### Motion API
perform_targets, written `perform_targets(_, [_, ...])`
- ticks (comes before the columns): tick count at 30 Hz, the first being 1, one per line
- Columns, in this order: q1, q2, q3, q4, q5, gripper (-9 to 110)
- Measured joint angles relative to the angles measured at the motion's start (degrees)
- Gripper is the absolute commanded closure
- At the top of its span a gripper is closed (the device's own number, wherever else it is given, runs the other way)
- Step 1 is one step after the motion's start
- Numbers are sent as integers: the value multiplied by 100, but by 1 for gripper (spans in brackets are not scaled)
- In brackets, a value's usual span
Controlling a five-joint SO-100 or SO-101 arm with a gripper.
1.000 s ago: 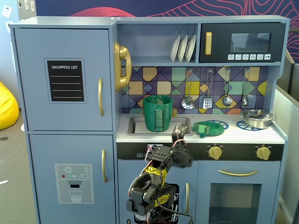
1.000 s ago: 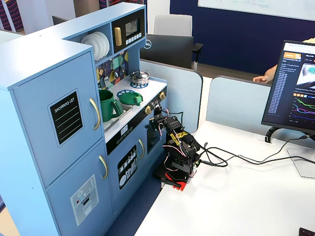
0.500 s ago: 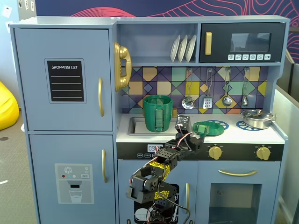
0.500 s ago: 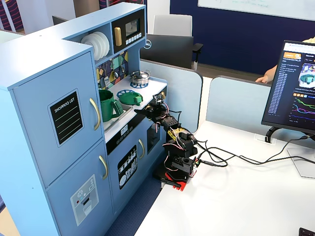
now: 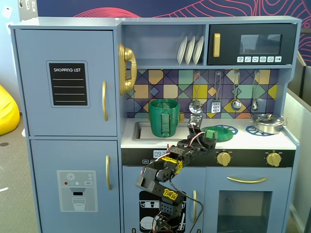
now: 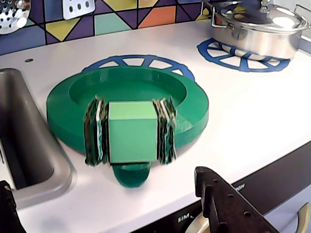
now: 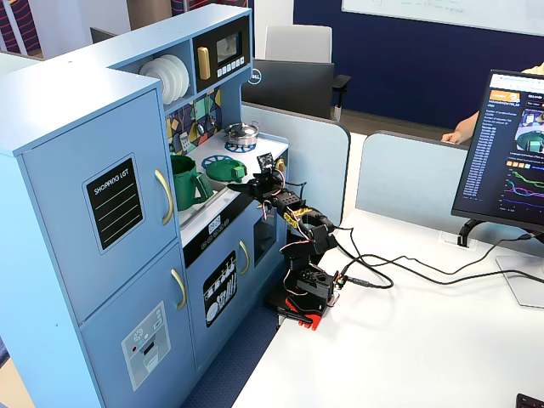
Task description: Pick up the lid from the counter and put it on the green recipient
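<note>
The green lid lies flat on the white counter, over a blue burner print. Its square knob, with striped strips on both sides, faces my gripper. My gripper is open, its two dark fingertips at the counter's front edge, just short of the knob and not touching it. In a fixed view the gripper sits in front of the lid, and the tall green pot stands in the sink to the left. In another fixed view the lid and pot also show.
A shiny silver pot with its own lid stands on the right burner print. The grey sink lies left of the green lid. Utensils hang on the tiled back wall. Yellow stove knobs are below the counter edge.
</note>
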Motion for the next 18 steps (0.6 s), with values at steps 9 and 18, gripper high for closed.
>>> perform_targets(9, [26,-984,-800,-114,0,61])
perform_targets(18, [18,-2021,-1714,-185,0,66])
